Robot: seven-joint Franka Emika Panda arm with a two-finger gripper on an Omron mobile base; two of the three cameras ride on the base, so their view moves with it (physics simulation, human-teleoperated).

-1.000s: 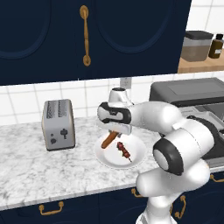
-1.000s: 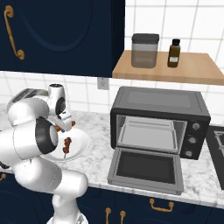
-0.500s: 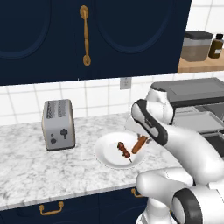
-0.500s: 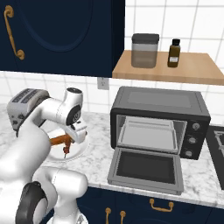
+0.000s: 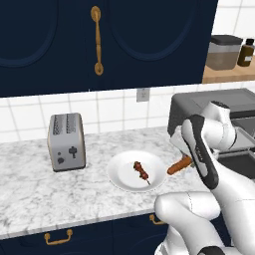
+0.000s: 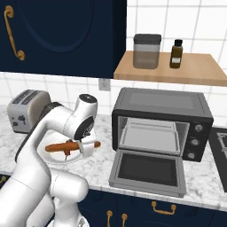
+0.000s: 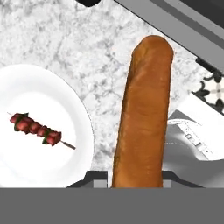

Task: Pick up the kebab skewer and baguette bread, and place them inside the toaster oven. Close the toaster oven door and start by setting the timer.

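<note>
Speckled marble counter (image 5: 45, 184), glossy white plate (image 5: 122, 177).

Arm (image 5: 204, 149) hides the baguette bread's (image 5: 180, 165) near end and pincer

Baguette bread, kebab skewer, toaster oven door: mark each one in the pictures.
baguette bread (image 7: 144, 113), hand view, middle of the loaf's crust.
kebab skewer (image 5: 141, 172), left base view, meat chunks on the plate.
toaster oven door (image 6: 148, 170), right base view, dark window pane of the open flap.
</note>
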